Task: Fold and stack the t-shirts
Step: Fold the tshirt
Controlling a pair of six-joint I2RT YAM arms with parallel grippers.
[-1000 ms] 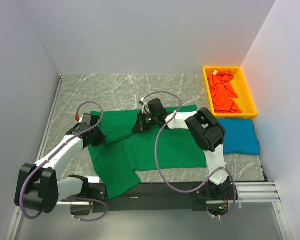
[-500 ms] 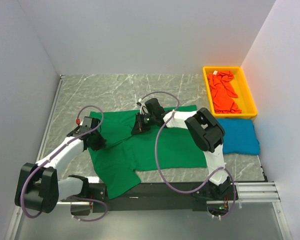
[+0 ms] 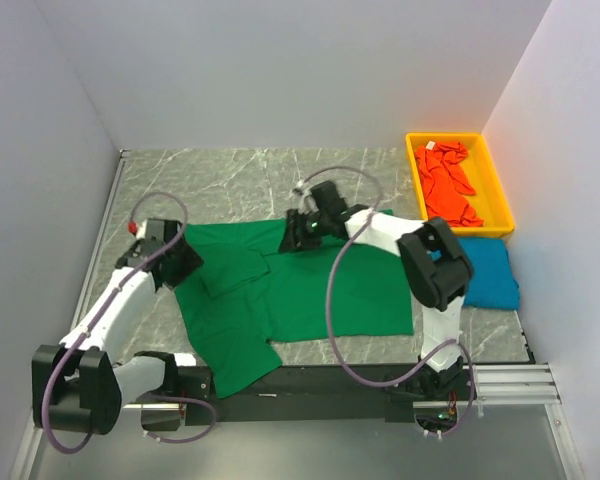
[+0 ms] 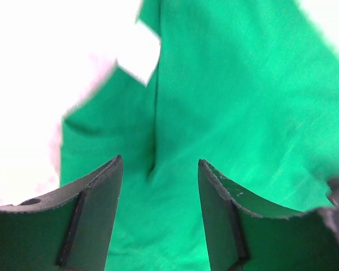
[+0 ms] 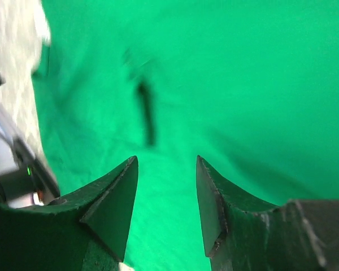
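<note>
We see a bright green cotton t-shirt (image 3: 320, 295) spread over the middle of the grey marbled table (image 3: 220, 180). A smaller flap of its cloth is folded onto its left part, and its lower left portion reaches past the table's near edge. The left gripper (image 3: 180, 265) sits at the shirt's left edge, beside that flap. In the left wrist view the left gripper (image 4: 158, 164) has its two dark fingers (image 4: 93, 214) standing apart with nothing between them, and the green cloth (image 4: 231, 101) lies below with a crease running up from the gap. The right gripper (image 3: 298, 235) is at the far edge of the shirt, near its middle. In the right wrist view the right gripper (image 5: 165, 161) is likewise parted and holds nothing; its fingers (image 5: 110, 209) frame smooth green fabric (image 5: 243, 84) marked by a short dark fold line. Neither set of fingertips touches the cloth. To the right of the green shirt, partly hidden behind the right arm, a folded blue cotton t-shirt (image 3: 490, 275) lies on the table. Just beyond it, a crumpled orange-red t-shirt (image 3: 448, 190) lies inside the yellow plastic bin (image 3: 412, 165) in the far right corner.
</note>
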